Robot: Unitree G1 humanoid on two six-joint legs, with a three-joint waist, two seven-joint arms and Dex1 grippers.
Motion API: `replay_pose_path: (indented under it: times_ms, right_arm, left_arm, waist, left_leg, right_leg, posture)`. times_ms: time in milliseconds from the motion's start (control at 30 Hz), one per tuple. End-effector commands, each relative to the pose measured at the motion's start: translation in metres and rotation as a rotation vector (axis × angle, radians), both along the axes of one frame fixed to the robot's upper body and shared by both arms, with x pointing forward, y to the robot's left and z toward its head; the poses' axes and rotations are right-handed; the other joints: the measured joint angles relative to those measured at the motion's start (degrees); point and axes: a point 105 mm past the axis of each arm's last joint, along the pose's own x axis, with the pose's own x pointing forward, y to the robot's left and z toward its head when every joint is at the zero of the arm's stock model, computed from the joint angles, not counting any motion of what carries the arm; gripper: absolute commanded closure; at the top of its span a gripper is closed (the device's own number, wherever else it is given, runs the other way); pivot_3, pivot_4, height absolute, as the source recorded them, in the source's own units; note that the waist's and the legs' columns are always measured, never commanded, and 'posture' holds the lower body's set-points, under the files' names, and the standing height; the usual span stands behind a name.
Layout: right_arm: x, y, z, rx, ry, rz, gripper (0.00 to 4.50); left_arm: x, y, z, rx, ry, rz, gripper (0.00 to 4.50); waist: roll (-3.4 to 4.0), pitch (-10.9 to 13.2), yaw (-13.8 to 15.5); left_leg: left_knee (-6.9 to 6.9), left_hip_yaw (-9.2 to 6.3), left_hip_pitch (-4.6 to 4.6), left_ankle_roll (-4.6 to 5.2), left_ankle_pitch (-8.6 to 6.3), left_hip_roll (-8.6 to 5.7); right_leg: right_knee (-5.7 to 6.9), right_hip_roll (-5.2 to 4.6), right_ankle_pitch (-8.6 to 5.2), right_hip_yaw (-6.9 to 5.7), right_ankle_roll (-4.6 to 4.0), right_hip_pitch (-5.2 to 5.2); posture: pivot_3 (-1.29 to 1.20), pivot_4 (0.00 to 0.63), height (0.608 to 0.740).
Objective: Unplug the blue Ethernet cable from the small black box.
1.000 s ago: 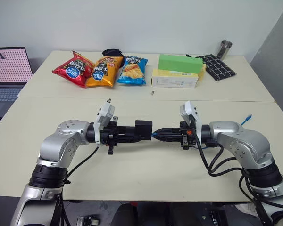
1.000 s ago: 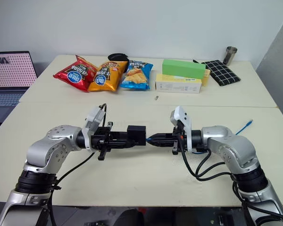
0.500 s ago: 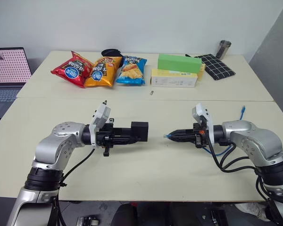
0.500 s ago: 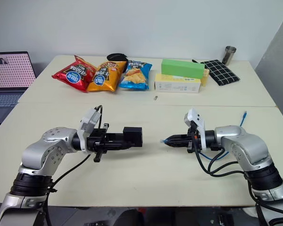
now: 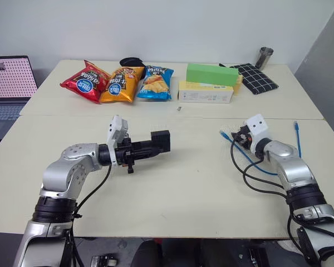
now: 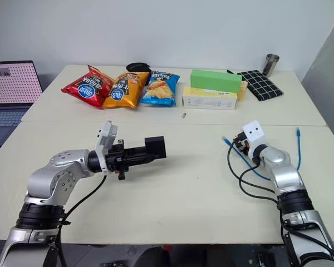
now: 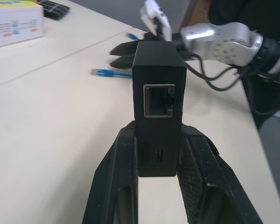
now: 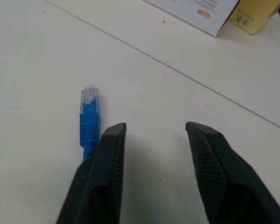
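The tables [image 5: 172, 194] are being viewed from the head by both eye cameras, looking forward and down, well back. The left wrist camera is being aimed along its fingers [image 7: 113, 186] at the small black box [image 7: 157, 93], very near. The right wrist camera is being pointed closely at the tabletop. The blue Ethernet cable [image 8: 89, 116] is being shared across all views

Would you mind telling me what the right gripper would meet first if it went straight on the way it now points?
The right gripper, jaws open, has bare table ahead; further on, probably the white box. The cable plug lies just beside one finger, not in line. Depth is unclear.
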Motion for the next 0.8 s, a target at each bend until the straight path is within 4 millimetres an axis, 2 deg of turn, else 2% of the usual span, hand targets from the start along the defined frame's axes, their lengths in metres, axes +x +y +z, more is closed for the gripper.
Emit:
replay_pose_path:
  times_ms: [33, 100, 233, 400, 533, 600, 633, 800]
  right_arm:
    - [-0.034, 0.037, 0.047, 0.098, -0.064, 0.342, 1.37]
    - [-0.067, 0.065, 0.059, 0.159, -0.034, 0.554, 1.01]
    - [-0.095, 0.095, 0.072, 0.187, -0.018, 0.686, 1.01]
    - [-0.098, 0.109, 0.072, 0.177, -0.021, 0.694, 1.01]
    - [-0.096, 0.113, 0.07, 0.163, -0.018, 0.687, 1.01]
    - [-0.096, 0.114, 0.068, 0.157, -0.016, 0.685, 0.98]
    - [-0.096, 0.114, 0.068, 0.154, -0.015, 0.683, 0.98]
    - [-0.095, 0.111, 0.063, 0.147, -0.002, 0.658, 0.98]
  left_arm:
    - [0.035, 0.011, 0.005, 0.035, -0.148, 0.23, 3.72]
    - [0.053, 0.02, 0.0, 0.065, -0.213, 0.366, 3.72]
    - [0.076, 0.035, -0.015, 0.072, -0.28, 0.567, 3.72]
    - [0.093, 0.045, -0.035, 0.046, -0.29, 0.746, 3.72]
    - [0.098, 0.044, -0.053, 0.092, -0.3, 0.786, 3.72]
    - [0.099, 0.047, -0.06, 0.105, -0.292, 0.806, 3.02]
    - [0.098, 0.047, -0.063, 0.102, -0.281, 0.806, 2.98]
    - [0.085, 0.051, -0.077, 0.119, -0.256, 0.782, 1.84]
  waist:
    - [0.03, 0.02, 0.24]
    - [0.04, 0.02, 0.37]
    - [0.0, 0.01, 0.09]
    - [-0.03, 0.01, 0.28]
    - [-0.04, 0.0, 0.32]
    - [-0.04, 0.0, 0.29]
    - [-0.04, 0.0, 0.28]
    - [-0.04, -0.01, 0.25]
  left_leg:
    - [0.0, 0.0, 0.0, 0.0, 0.0, 0.0]
    - [0.01, -0.03, -0.02, 0.0, 0.0, -0.01]
    - [-0.01, -0.03, -0.01, 0.01, 0.0, 0.01]
    - [0.04, -0.07, 0.0, 0.01, -0.01, -0.01]
    - [0.04, -0.05, -0.03, 0.01, 0.0, -0.05]
    - [0.05, -0.04, -0.03, 0.0, 0.0, -0.05]
    - [0.04, -0.05, -0.02, 0.0, 0.0, -0.04]
    - [0.04, -0.05, 0.0, 0.0, 0.0, -0.03]
  right_leg:
    - [-0.01, 0.0, 0.0, 0.01, 0.0, 0.0]
    - [-0.03, -0.01, 0.0, -0.03, 0.0, 0.01]
    - [-0.04, 0.0, 0.0, -0.03, 0.0, 0.02]
    - [-0.02, -0.01, 0.0, -0.06, 0.0, 0.03]
    - [-0.03, -0.06, 0.0, -0.08, 0.0, 0.01]
    - [-0.03, -0.06, 0.0, -0.08, 0.0, 0.01]
    - [-0.02, -0.06, 0.0, -0.08, 0.0, 0.01]
    - [0.02, -0.06, 0.0, -0.08, 0.0, 0.01]
  posture:
    - [0.0, 0.15, 0.74]
    - [0.0, 0.15, 0.74]
    - [0.0, 0.15, 0.74]
    - [0.0, 0.15, 0.74]
    - [0.0, 0.15, 0.74]
    - [0.0, 0.15, 0.74]
    - [0.0, 0.15, 0.74]
    - [0.0, 0.15, 0.74]
